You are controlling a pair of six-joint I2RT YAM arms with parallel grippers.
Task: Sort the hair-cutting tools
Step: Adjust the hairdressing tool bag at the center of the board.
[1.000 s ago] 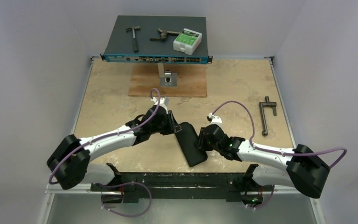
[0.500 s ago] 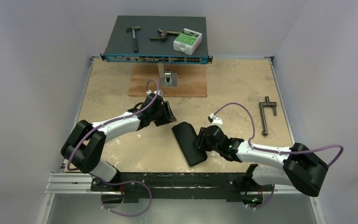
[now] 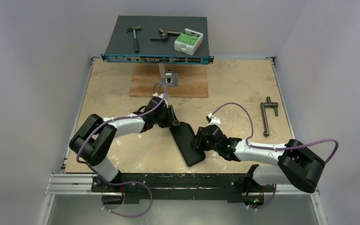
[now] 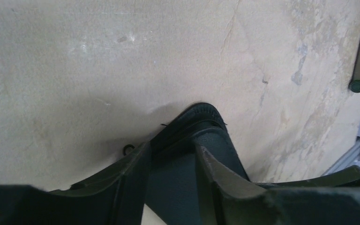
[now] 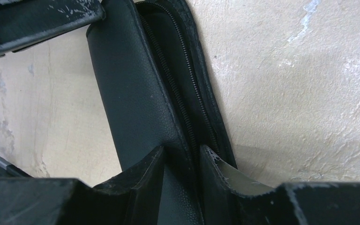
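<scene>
Right wrist: case [image 5: 131, 93] (black) between fingers [image 5: 143, 180]

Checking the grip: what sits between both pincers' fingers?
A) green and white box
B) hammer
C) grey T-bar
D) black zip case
D: each wrist view shows the black zip case between the fingers of the left pincer and the right pincer.

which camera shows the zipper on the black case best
The right wrist view: the zipper runs close up along the open edge of the black case, with its teeth visible. Top external shows the whole case, but the zipper is too small to make out. Left wrist shows only the case's rounded end.
</scene>
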